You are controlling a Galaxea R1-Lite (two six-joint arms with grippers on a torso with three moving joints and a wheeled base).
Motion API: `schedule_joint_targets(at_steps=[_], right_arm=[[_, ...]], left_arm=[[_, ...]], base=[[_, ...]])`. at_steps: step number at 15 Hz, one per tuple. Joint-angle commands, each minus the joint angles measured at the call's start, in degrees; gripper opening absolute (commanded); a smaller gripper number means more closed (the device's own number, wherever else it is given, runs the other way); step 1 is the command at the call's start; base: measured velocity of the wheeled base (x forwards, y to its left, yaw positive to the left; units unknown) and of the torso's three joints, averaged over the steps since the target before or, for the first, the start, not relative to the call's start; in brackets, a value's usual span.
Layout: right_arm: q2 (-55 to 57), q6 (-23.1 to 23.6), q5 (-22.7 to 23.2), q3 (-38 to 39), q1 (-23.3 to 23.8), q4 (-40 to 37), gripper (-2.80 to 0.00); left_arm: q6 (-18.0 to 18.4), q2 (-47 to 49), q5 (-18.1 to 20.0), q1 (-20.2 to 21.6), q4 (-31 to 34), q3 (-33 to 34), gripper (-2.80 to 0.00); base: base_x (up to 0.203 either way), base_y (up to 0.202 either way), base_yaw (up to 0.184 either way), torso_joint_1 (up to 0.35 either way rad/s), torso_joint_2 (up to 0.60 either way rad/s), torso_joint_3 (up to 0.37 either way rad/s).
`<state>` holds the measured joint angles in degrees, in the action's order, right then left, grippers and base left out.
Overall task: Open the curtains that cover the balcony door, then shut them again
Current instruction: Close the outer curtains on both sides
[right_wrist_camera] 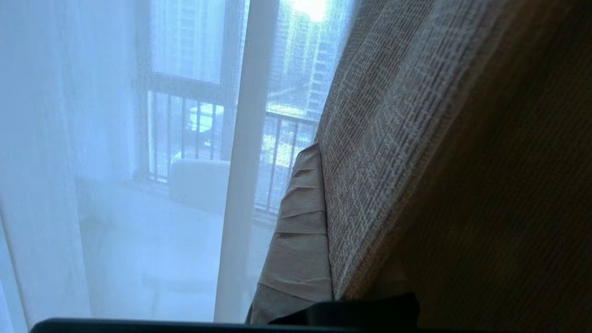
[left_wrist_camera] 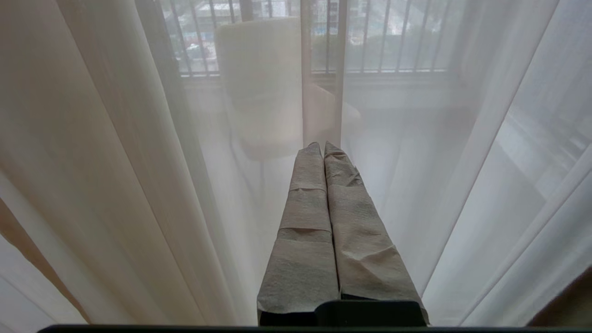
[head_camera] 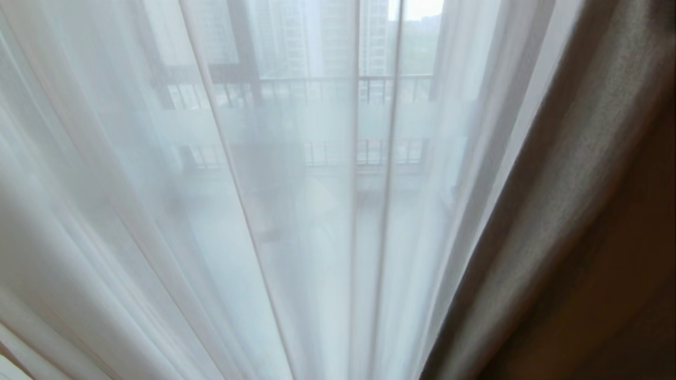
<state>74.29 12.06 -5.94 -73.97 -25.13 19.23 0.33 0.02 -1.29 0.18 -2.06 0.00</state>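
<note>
**Both hands closed at the two-layer curtains**

The right hand [right_wrist_camera: 319,152] has paper-wrapped fingers; one finger [right_wrist_camera: 300,240] shows, the rest hidden behind the thick beige-olive woven curtain [right_wrist_camera: 379,138], which lies against that finger. The hand is closed; whether it pinches the fabric cannot be told.

The left hand [left_wrist_camera: 322,147] shows two paper-wrapped fingers pressed together, holding nothing, pointing at the sheer white voile curtain [left_wrist_camera: 115,162], tips close to it.

In the head view neither hand appears. The sheer layer [head_camera: 237,211] spans most of the frame in long pleats; one thick panel [head_camera: 570,184] hangs at the right edge. Through the voile show dark railing bars [head_camera: 338,87], one pale chair [left_wrist_camera: 263,83] and tall buildings [head_camera: 306,37].
</note>
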Motion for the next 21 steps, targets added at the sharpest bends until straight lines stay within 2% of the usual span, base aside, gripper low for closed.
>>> schedule_joint_targets(at_steps=[1,14,18,21], right_arm=[[3.3,1.3,-0.5,0.0,-1.8,1.0,-2.8],[7.6,3.9,-0.5,-2.1,-4.8,2.1,-2.8],[7.8,6.9,-0.6,-2.1,-5.1,2.1,-2.8],[8.1,11.7,-0.7,-2.1,-5.1,2.3,-2.8]], left_arm=[[0.0,0.0,0.0,0.0,0.0,0.0,-2.8],[0.0,0.0,0.0,0.0,0.0,0.0,-2.8],[0.0,0.0,0.0,0.0,0.0,0.0,-2.8],[0.0,0.0,0.0,0.0,0.0,0.0,-2.8]], base=[[0.0,0.0,0.0,0.0,0.0,0.0],[0.0,0.0,0.0,0.0,0.0,0.0],[0.0,0.0,0.0,0.0,0.0,0.0],[0.0,0.0,0.0,0.0,0.0,0.0]])
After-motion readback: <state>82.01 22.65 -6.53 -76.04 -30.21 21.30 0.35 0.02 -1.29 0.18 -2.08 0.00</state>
